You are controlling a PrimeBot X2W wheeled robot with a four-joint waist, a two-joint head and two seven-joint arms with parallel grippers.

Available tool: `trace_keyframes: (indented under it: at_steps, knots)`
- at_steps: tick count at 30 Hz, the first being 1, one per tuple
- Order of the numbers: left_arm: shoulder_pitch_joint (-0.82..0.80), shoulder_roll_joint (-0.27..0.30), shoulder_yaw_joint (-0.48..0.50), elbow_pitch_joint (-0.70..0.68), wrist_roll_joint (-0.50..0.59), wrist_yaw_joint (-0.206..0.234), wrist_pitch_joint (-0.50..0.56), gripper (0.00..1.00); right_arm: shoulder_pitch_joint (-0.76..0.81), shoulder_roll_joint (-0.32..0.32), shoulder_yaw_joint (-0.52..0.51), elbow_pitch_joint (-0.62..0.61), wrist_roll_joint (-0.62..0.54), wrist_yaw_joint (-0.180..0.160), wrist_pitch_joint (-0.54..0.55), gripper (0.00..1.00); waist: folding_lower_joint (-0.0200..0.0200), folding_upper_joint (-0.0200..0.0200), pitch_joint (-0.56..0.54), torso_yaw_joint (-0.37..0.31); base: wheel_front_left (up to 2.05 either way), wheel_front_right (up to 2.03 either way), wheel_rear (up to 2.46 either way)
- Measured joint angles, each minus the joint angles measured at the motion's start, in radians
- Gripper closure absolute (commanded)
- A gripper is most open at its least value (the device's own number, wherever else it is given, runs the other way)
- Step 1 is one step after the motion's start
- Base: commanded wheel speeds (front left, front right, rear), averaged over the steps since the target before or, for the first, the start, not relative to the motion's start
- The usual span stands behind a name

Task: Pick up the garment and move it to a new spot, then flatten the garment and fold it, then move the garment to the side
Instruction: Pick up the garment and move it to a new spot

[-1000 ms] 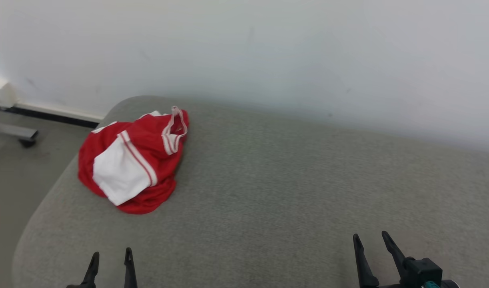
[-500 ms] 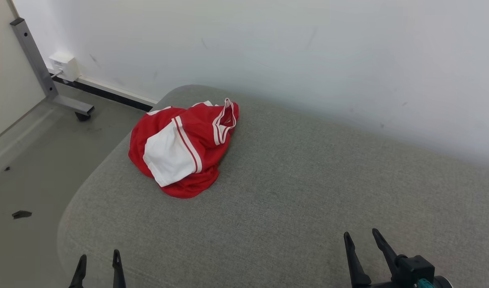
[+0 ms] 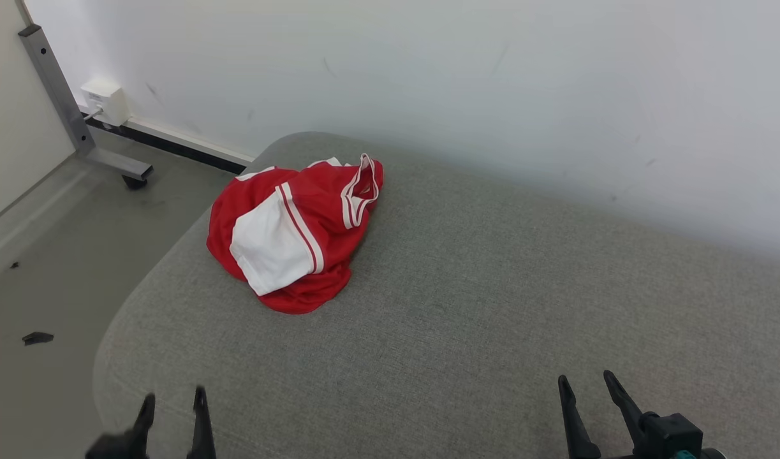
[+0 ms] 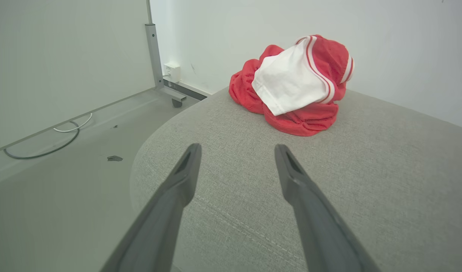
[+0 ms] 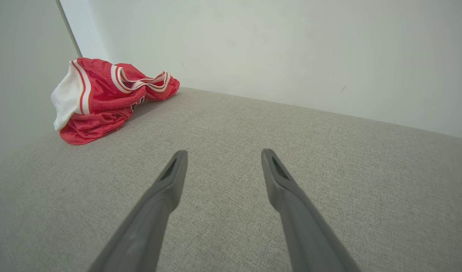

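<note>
A crumpled red garment (image 3: 294, 233) with white panels and striped trim lies bunched at the far left corner of a grey upholstered surface (image 3: 466, 306). The left wrist view has the garment (image 4: 297, 85) ahead and a little right of my fingers; in the right wrist view the garment (image 5: 102, 98) is far off to the left. My left gripper (image 3: 173, 398) hovers open at the near left edge, nothing between its fingers. Open too is my right gripper (image 3: 585, 381), over the near right of the surface. Both stand well short of the garment.
A white wall (image 3: 492, 83) runs just behind the surface. Off the left edge is the floor (image 3: 39, 268), with a grey metal frame leg on a caster (image 3: 112, 166), a white wall box (image 3: 106, 102), a cable (image 4: 45, 145) and a small dark scrap (image 3: 37, 338).
The head camera swung left, so the whole picture shifted right and the floor and frame leg came into view. My left gripper has kept about the same height. The garment lies as before.
</note>
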Motion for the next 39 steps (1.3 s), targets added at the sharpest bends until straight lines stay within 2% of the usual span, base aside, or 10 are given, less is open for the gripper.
trace_keyframes:
  at_steps: [8, 15, 23, 30, 36, 37, 38, 39]
  knots:
    - [-0.298, 0.016, -0.027, 0.186, -0.043, -0.047, 0.136, 0.00, 0.005, 0.000, 0.007, -0.012, -0.019, 0.000, 0.000, 0.00, 0.0000, 0.0000, 0.015, -0.006, 0.00, 0.00, 0.00]
    - [-0.565, 0.052, 0.003, 0.362, -0.115, -0.076, 0.313, 0.00, -0.051, 0.000, 0.102, -0.050, -0.073, 0.000, 0.031, 0.00, 0.0000, 0.0000, 0.045, -0.074, 0.00, 0.00, 0.00]
    - [-0.821, 0.118, 0.088, 0.481, -0.228, -0.079, 0.451, 0.00, -0.123, 0.001, 0.180, -0.136, -0.137, 0.000, 0.093, 0.00, 0.0001, 0.0001, 0.167, -0.168, 0.00, 0.00, 0.00]
    - [-0.941, 0.170, 0.112, 0.559, -0.259, -0.050, 0.536, 0.00, -0.147, 0.000, 0.182, -0.195, -0.166, 0.000, 0.119, 0.00, 0.0003, 0.0002, 0.293, -0.262, 0.00, 0.00, 0.00]
    - [-0.955, 0.221, 0.015, 0.629, -0.152, -0.008, 0.612, 0.00, -0.147, 0.000, 0.165, -0.211, -0.166, 0.000, 0.119, 0.00, 0.0004, 0.0003, 0.377, -0.330, 0.00, 0.00, 0.00]
    - [-0.955, 0.227, 0.002, 0.634, -0.140, -0.006, 0.610, 0.04, -0.146, 0.000, 0.164, -0.210, -0.165, 0.000, 0.118, 0.00, 0.0004, 0.0002, 0.385, -0.342, 0.00, 0.00, 0.00]
    - [-0.954, 0.231, -0.009, 0.637, -0.129, 0.000, 0.605, 0.80, -0.146, 0.000, 0.164, -0.208, -0.162, 0.000, 0.117, 0.00, 0.0003, 0.0002, 0.392, -0.352, 0.00, 0.00, 0.00]
    - [-0.950, 0.232, -0.019, 0.638, -0.120, 0.002, 0.595, 1.00, -0.145, 0.000, 0.163, -0.205, -0.156, 0.000, 0.114, 0.00, 0.0001, 0.0002, 0.397, -0.362, 0.00, 0.00, 0.00]
